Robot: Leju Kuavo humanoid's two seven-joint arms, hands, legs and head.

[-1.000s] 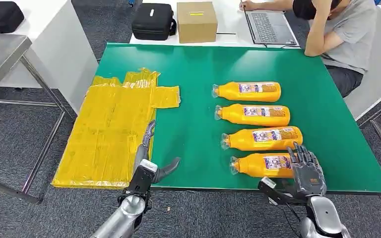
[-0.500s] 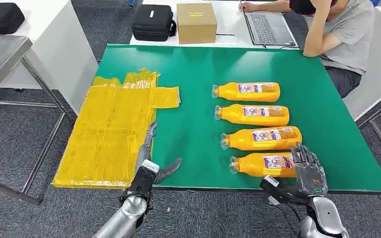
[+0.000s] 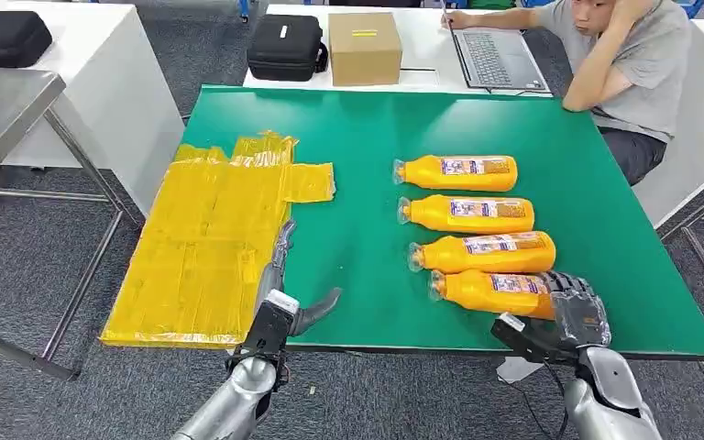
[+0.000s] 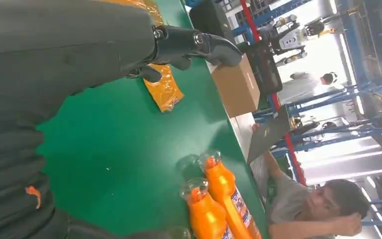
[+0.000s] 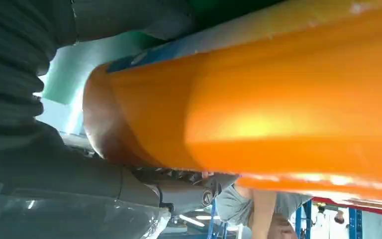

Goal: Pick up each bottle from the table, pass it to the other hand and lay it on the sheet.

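The nearest bottle (image 3: 490,291) is being clasped at its base by the right hand (image 3: 576,316), so it could be tipped against its neighbour (image 3: 481,252).

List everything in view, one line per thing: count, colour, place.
bottles: four, orange, lying in a row on the table's right half
nearest bottle: one of the four, gripped at its base
sheet: one, yellow, table's left side
table: one, green
cardboard box: one, brown, white desk behind
black case: one, beside the box
laptop: one, grey, before a seated person
left hand: fingers apart, at the sheet's edge
right hand: grips the nearest bottle
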